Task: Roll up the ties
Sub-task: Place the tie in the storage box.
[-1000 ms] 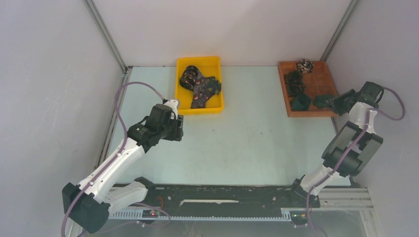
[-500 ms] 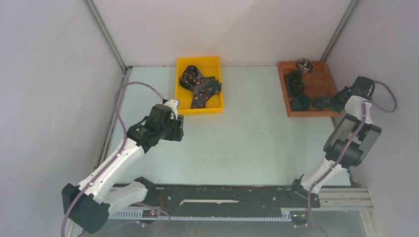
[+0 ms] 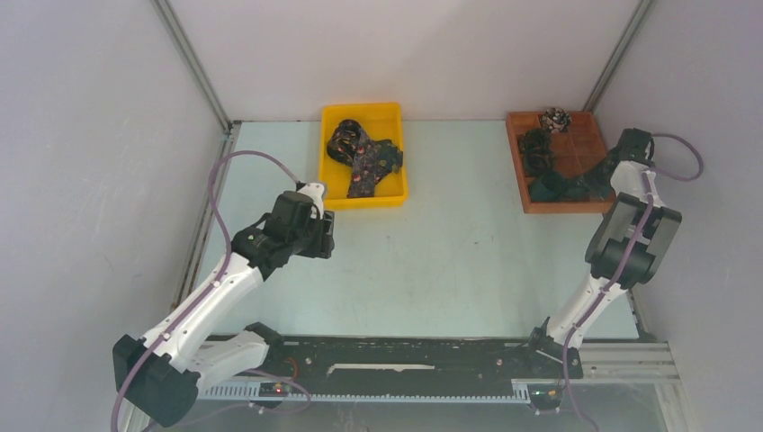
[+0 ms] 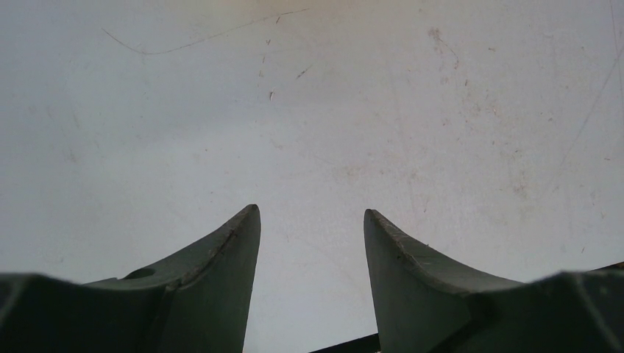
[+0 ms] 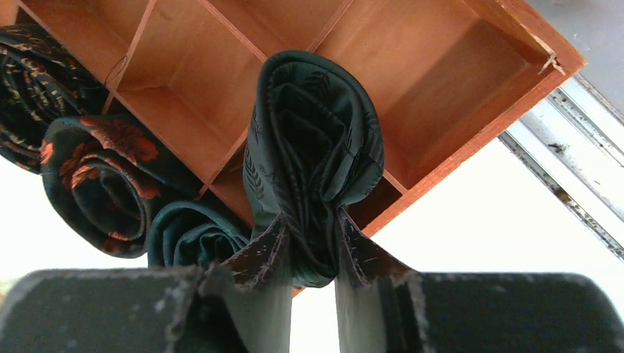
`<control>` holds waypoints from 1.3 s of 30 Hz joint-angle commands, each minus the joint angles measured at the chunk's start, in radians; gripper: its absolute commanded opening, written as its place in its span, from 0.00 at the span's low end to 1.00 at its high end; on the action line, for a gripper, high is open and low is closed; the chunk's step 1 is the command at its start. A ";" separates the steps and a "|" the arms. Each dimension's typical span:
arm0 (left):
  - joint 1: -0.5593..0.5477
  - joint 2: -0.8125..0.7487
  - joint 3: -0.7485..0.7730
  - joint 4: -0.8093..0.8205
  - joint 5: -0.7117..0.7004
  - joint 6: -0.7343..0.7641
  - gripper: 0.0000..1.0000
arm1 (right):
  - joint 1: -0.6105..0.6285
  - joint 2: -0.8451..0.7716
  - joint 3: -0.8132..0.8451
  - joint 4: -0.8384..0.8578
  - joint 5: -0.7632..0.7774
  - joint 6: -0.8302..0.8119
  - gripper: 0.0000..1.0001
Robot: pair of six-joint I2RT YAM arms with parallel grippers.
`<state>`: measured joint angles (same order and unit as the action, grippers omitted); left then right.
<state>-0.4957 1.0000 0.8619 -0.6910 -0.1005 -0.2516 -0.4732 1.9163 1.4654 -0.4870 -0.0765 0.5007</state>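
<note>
Dark-green cloth fills the right gripper (image 5: 309, 229): its jaws are clenched on the lower fold of a rolled tie (image 5: 316, 132), and the coil bulges free above the fingertips. The rolled tie hangs just over the tray (image 5: 456, 66), above a divider next to an empty cell near the tray's corner. I cannot tell whether it touches the wood. Other rolls (image 5: 99, 184) already sit in the tray's neighbouring cells.

This fabric looks light, soft and slippery, so the coil will likely spring loose unless the cell walls hem it in on release. A pinch across all the layers, as here, suits it better than a hold on the outer wrap alone.

The left gripper (image 4: 310, 213) is released, its jaws apart over bare table (image 3: 450, 252), well to the left of the tray. Just behind that gripper stands the bin (image 3: 360, 108), holding the loose ties (image 3: 364, 164) not yet rolled.
</note>
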 commanded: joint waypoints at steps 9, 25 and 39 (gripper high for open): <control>0.005 -0.027 -0.004 0.023 0.007 0.023 0.60 | 0.097 0.072 0.064 -0.026 0.280 -0.089 0.17; 0.005 -0.038 -0.004 0.022 0.000 0.023 0.60 | 0.205 0.153 0.083 -0.117 0.454 -0.130 0.22; 0.005 -0.065 -0.004 0.020 -0.035 0.021 0.60 | 0.245 -0.014 -0.006 -0.179 0.423 -0.088 0.55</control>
<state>-0.4957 0.9646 0.8619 -0.6907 -0.1074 -0.2516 -0.2337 1.9995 1.4796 -0.5488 0.3630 0.3931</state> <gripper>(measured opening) 0.604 0.514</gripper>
